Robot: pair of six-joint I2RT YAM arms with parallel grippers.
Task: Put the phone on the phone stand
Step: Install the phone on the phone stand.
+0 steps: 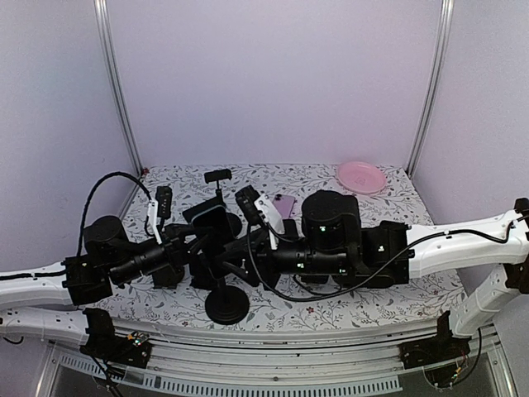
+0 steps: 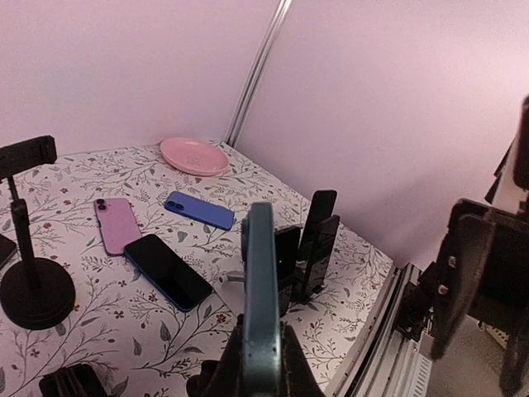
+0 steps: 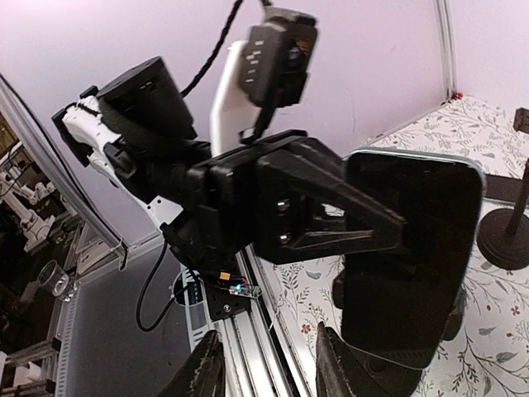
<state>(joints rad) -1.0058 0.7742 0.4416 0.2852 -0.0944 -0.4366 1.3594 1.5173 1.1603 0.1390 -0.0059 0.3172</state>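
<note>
My left gripper (image 1: pixel 198 246) is shut on a teal-edged phone with a dark screen (image 1: pixel 209 220). It holds the phone upright above the table. In the left wrist view the phone (image 2: pixel 259 281) is edge-on between the closed jaws. In the right wrist view its screen (image 3: pixel 409 256) faces the camera. A black phone stand (image 1: pixel 226 308) with a round base stands just in front of it. My right gripper (image 1: pixel 238 268) is open and empty, close to the phone's right side. Its fingers (image 3: pixel 205 368) frame the table's front rail.
A second black stand (image 1: pixel 218 176) stands at the back and shows in the left wrist view (image 2: pixel 31 285). A pink phone (image 2: pixel 116 223), a blue phone (image 2: pixel 198 210) and a dark phone (image 2: pixel 168 270) lie flat. A pink plate (image 1: pixel 361 176) sits at the back right.
</note>
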